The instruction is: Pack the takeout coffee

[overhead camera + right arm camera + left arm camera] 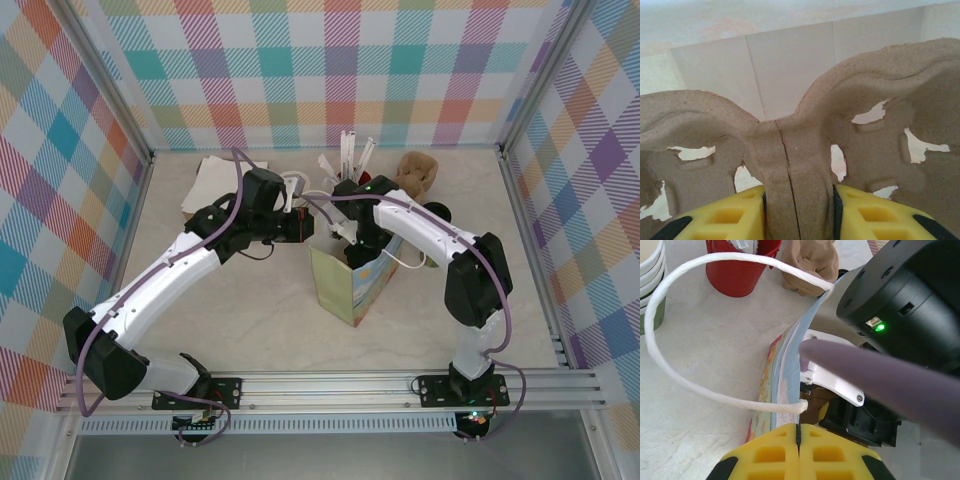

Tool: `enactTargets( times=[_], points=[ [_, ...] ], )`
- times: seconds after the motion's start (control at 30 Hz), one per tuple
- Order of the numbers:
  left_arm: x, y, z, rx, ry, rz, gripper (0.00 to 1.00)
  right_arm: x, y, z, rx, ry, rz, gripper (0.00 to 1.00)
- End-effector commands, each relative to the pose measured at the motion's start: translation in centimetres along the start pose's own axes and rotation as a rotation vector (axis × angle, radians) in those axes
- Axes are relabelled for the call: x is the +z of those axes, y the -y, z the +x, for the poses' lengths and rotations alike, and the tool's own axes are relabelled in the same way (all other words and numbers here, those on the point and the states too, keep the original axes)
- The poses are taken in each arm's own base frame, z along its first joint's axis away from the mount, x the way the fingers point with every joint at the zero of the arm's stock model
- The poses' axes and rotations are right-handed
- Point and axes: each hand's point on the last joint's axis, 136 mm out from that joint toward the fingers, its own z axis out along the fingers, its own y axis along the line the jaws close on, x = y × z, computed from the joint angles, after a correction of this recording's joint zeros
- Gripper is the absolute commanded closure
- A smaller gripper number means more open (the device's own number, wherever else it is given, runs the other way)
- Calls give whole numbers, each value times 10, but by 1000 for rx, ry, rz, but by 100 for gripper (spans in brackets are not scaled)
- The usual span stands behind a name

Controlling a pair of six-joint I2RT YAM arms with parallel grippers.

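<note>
We are watching the left pincer (798,432) pinching fully closed on the rim of the paper bag (782,375) and the right pincer (799,200) clamping a pulp carrier (790,145), the takeout coffee (649,315) peeking in, cropped, beside the cream cups (650,260).

Left arm (170,275): extended from the near-left base, far and rightward to centre. Left gripper (798,432): fingers pressed flat together, pinching the paper bag (782,370) at its rim. Right arm (430,235): raised from the near-right base, elbow bent leftward. Right gripper (799,200): jaws partly closed, clamping the centre ridge of the pulp carrier (890,100).
</note>
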Motion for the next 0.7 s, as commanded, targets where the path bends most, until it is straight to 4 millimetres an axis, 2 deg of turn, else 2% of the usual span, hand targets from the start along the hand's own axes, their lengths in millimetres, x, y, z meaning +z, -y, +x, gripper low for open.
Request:
enactTargets(
  times=[0.0, 0.4, 0.67],
  points=[
    [-14, 20, -20, 38, 63, 56, 98, 9, -3, 9, -26, -60, -7, 63],
    [-14, 21, -19, 39, 55, 61, 98, -5, -12, -3, -22, 12, -55, 61],
    [-15, 24, -19, 41, 54, 71, 98, -24, -15, -13, -5, 91, -68, 50]
  ],
)
